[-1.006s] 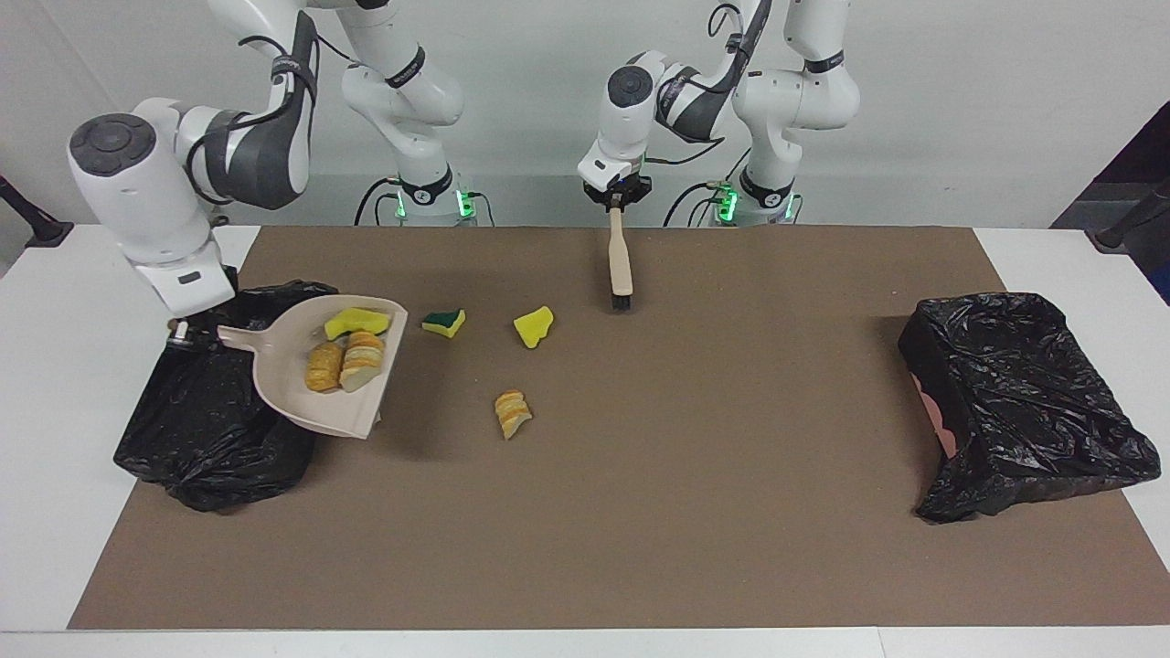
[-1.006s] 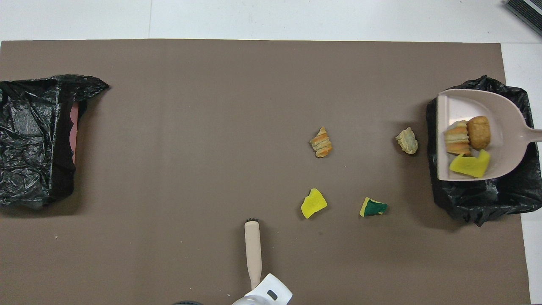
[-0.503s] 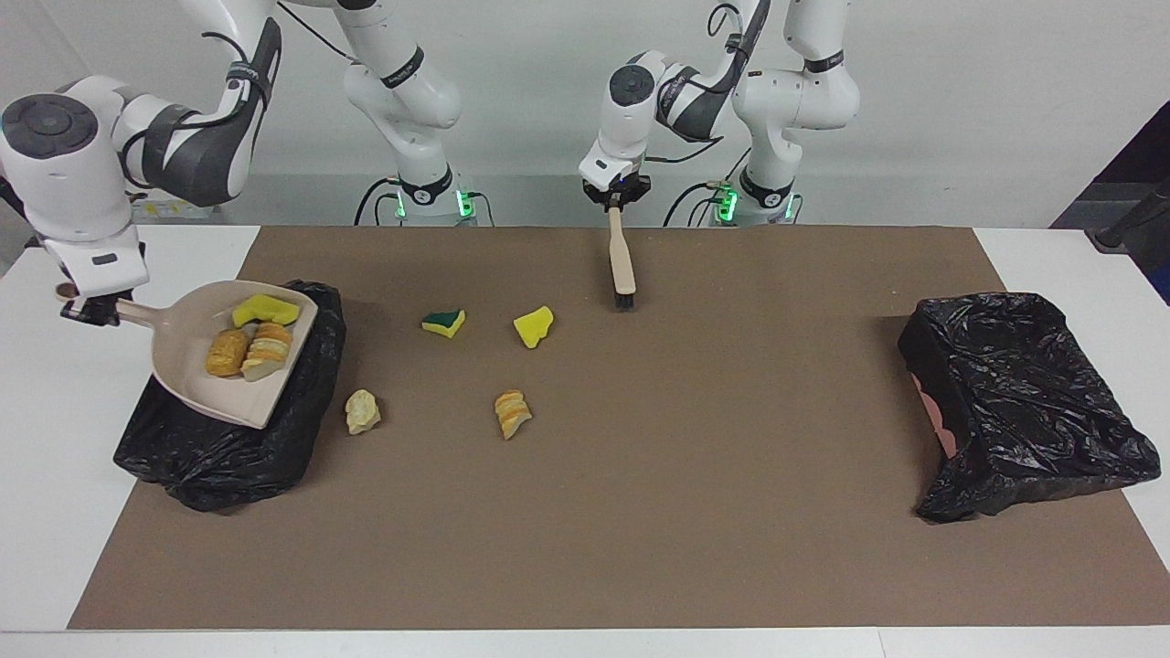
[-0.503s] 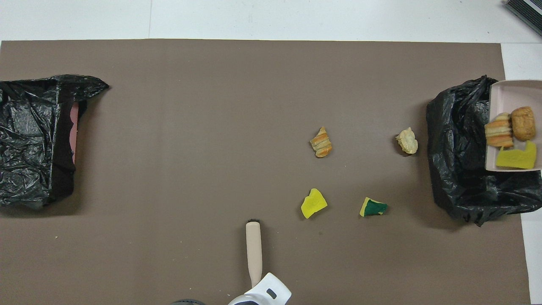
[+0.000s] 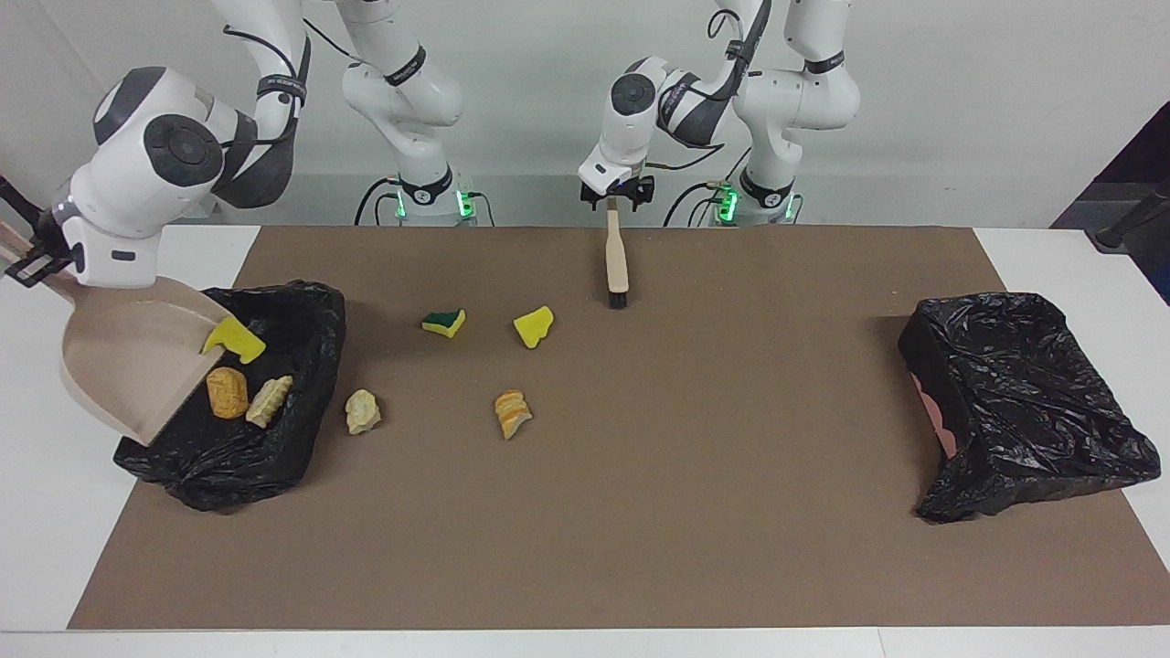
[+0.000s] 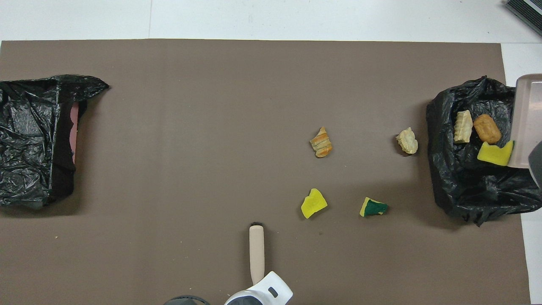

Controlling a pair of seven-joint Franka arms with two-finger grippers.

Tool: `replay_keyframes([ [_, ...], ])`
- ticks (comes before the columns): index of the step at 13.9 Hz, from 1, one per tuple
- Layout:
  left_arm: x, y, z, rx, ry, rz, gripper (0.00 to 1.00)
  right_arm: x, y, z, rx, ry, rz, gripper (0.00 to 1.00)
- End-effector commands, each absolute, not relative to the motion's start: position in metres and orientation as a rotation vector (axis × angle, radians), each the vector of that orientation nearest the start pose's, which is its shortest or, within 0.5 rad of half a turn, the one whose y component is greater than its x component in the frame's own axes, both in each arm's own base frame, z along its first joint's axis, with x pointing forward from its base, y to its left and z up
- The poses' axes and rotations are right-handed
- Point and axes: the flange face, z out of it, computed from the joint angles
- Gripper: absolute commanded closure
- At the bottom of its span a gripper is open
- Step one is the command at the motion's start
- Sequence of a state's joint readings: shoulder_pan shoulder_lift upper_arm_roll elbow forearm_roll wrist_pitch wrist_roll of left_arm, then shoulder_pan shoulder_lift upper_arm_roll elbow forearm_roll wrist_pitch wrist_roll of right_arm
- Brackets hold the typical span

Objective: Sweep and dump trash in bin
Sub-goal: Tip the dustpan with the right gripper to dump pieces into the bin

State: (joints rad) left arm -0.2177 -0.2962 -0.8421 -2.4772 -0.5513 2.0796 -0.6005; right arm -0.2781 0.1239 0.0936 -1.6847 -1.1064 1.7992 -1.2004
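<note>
My right gripper (image 5: 35, 263) is shut on the handle of the beige dustpan (image 5: 128, 366), tipped steeply over the black-bagged bin (image 5: 247, 448) at the right arm's end. An orange chunk (image 5: 227, 393) and a striped chunk (image 5: 269, 400) lie in the bin; a yellow sponge bit (image 5: 233, 340) hangs at the pan's lip. On the mat lie a cream lump (image 5: 362, 411) beside the bin, a striped chunk (image 5: 512, 412), a yellow sponge bit (image 5: 533, 326) and a green-topped bit (image 5: 444, 322). My left gripper (image 5: 614, 196) is letting go of the beige brush (image 5: 617, 260), bristles down, near the robots.
A second black-bagged bin (image 5: 1024, 402) stands at the left arm's end of the brown mat (image 5: 695, 512). In the overhead view the dustpan (image 6: 527, 118) shows at the frame's edge over the bin (image 6: 465, 190), and the brush (image 6: 256, 250) points away from the robots.
My right arm carried the dustpan over the bin and tipped it. Two chunks slid into the bin and the yellow sponge reached the lip. The brush barely moved.
</note>
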Motion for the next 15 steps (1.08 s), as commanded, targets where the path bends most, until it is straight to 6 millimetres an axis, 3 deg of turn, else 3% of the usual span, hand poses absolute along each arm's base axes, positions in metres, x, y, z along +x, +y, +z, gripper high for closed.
replay_keyframes([
  [1,0.237,-0.384,0.378,-3.200,0.265,0.336,0.00,0.578,-0.183,0.573,1.657,1.304,-0.899,1.00],
  [3,0.289,-0.358,0.403,-3.205,0.282,0.212,0.00,0.576,-0.182,0.585,1.619,1.337,-0.920,1.00],
  [5,0.348,-0.314,0.433,-3.226,0.244,0.107,0.00,0.571,-0.182,0.601,1.660,1.360,-0.882,1.00],
  [9,0.446,-0.220,0.483,-3.134,0.295,-0.049,0.00,0.563,-0.173,0.598,1.986,1.520,-0.595,1.00],
  [12,0.504,-0.170,0.534,-3.166,0.302,-0.121,0.00,0.568,-0.153,0.584,2.191,1.623,-0.346,1.00],
  [15,0.526,-0.132,0.578,-3.159,0.398,-0.110,0.00,0.567,-0.127,0.576,2.384,1.590,-0.198,1.00],
])
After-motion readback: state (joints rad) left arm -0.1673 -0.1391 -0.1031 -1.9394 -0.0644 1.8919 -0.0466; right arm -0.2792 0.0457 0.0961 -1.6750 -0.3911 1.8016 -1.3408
